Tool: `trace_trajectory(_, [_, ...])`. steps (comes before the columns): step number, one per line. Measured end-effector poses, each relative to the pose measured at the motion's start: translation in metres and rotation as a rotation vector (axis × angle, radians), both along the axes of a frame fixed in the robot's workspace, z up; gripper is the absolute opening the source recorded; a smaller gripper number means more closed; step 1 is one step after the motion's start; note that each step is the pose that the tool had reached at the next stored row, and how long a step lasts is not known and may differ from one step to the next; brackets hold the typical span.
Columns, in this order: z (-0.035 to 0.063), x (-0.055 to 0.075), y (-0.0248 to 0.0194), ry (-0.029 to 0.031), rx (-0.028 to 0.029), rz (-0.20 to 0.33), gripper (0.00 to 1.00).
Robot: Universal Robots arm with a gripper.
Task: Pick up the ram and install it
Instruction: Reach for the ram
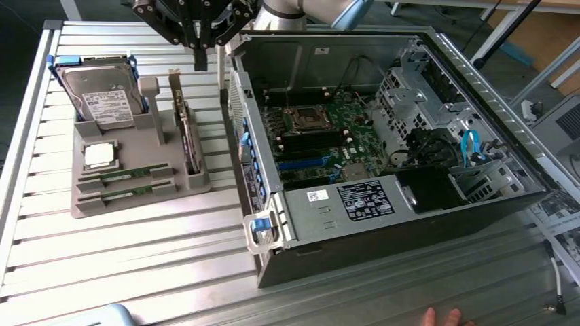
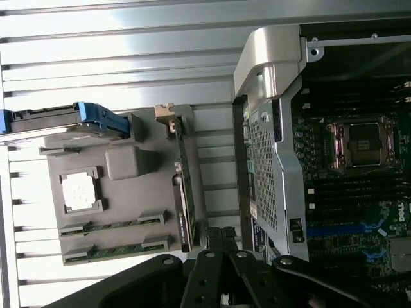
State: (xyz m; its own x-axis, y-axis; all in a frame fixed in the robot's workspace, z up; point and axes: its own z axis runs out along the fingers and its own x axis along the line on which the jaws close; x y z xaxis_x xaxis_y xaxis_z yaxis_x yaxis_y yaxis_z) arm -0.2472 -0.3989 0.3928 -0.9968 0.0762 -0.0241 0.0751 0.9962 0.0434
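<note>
Two ram sticks, thin green boards, lie side by side in slots at the near end of a grey holder tray (image 1: 91,207): one ram (image 1: 125,175) (image 2: 112,226) and a second ram (image 1: 125,195) (image 2: 115,250). My gripper (image 1: 201,62) (image 2: 221,234) hangs shut and holding nothing above the far end of the table. It is over the gap between the tray and the open computer case (image 1: 299,224), well apart from the ram sticks. The motherboard's memory slots (image 1: 313,144) (image 2: 347,192) lie exposed inside the case, beside the processor socket (image 1: 303,119).
The tray also holds a hard drive in a blue frame (image 1: 100,95), a square silver processor chip (image 1: 100,155) and an upright dark expansion card (image 1: 187,129). A person's fingers (image 1: 444,317) show at the near table edge. The slatted metal table (image 1: 136,272) extends toward the front.
</note>
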Motion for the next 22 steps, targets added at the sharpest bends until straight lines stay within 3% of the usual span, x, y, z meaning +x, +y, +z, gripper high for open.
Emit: trace_trajectory(22, [0.0,-0.012,0.0,0.0001,-0.0001,0.028,0.11])
